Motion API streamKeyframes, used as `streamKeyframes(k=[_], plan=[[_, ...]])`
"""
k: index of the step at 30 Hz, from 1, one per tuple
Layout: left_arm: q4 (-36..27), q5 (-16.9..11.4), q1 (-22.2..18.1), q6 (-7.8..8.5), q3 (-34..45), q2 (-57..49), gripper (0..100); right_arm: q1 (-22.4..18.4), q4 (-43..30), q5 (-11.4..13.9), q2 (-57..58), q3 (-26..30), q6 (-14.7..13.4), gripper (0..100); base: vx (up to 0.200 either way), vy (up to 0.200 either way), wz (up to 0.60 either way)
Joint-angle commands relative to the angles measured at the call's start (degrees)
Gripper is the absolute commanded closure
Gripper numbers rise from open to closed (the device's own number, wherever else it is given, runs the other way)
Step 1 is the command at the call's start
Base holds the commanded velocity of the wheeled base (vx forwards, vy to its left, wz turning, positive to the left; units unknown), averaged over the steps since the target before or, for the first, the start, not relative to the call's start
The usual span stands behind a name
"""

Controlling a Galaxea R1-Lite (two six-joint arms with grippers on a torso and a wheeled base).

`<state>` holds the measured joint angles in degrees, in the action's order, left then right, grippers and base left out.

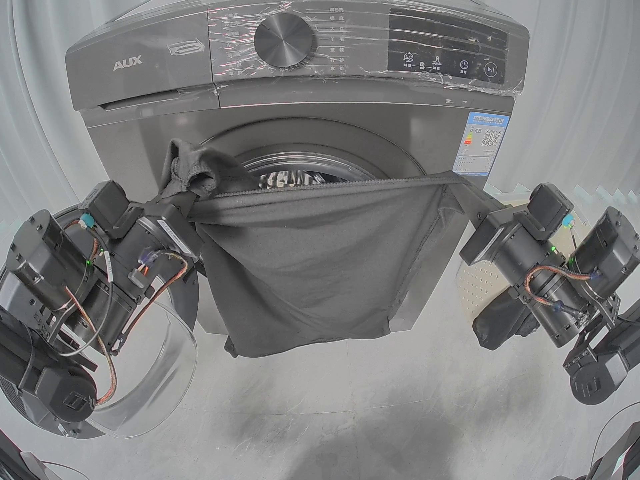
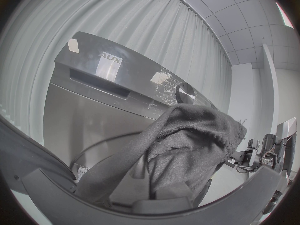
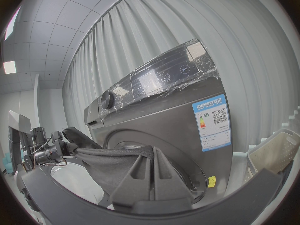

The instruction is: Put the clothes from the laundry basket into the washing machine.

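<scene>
A dark grey garment point(image 1: 313, 261) hangs stretched between both grippers in front of the washing machine point(image 1: 293, 101), covering the lower half of its round opening point(image 1: 303, 168). My left gripper point(image 1: 183, 201) is shut on the garment's left corner, where the cloth point(image 2: 187, 135) bunches over the fingers. My right gripper point(image 1: 467, 191) is shut on the right corner of the waistband point(image 3: 125, 155); the right gripper point(image 3: 153, 160) has its fingers pressed together on the hem. Shiny metal shows inside the drum. The cream laundry basket point(image 1: 487, 281) stands at the right, behind my right arm.
The machine's glass door point(image 1: 147, 361) stands swung open at the lower left, under my left arm. A dark cloth point(image 1: 503, 321) hangs from the laundry basket point(image 3: 275, 150). Grey floor point(image 1: 347, 408) lies before the machine, and curtains hang behind it.
</scene>
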<state>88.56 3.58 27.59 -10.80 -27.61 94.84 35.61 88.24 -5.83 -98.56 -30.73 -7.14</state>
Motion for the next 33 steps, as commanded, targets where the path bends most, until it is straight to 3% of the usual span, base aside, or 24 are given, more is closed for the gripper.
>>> streamKeyframes(k=[1,3,4,12,16,20,31,33], plan=[[-0.1,0.2,1.4,-0.01,-0.2,0.3,100,0.3,-0.1,-0.1,0.2,1.6,-0.1,100,0.0,0.0,0.0],[-0.1,0.3,1.8,0.25,-0.9,0.3,100,0.9,-0.1,-0.1,0.7,3.6,0.0,100,0.0,0.0,0.0],[-0.1,0.5,2.4,0.78,-1.0,0.3,100,1.3,-0.2,-0.2,1.3,4.8,0.0,0,0.0,0.0,0.0],[-2.7,0.5,4.8,2.71,-2.7,0.9,100,6.0,-0.7,1.4,-0.4,18.1,0.8,0,0.0,0.0,0.0],[-4.3,0.5,7.2,2.89,-3.8,2.7,100,6.5,-0.1,3.6,-4.3,19.5,0.8,0,0.0,0.0,0.0],[-3.6,0.5,9.3,2.98,-5.2,5.5,100,6.2,0.0,5.4,-8.7,16.6,0.7,0,0.0,0.0,0.0],[-3.7,-0.1,9.5,2.98,-6.4,5.4,100,6.7,0.1,6.1,-22.3,4.6,0.5,0,0.0,0.0,0.0],[-3.8,-0.2,9.7,2.98,-7.0,5.4,100,6.8,0.1,6.4,-25.1,0.1,0.5,0,0.0,0.0,0.0]])
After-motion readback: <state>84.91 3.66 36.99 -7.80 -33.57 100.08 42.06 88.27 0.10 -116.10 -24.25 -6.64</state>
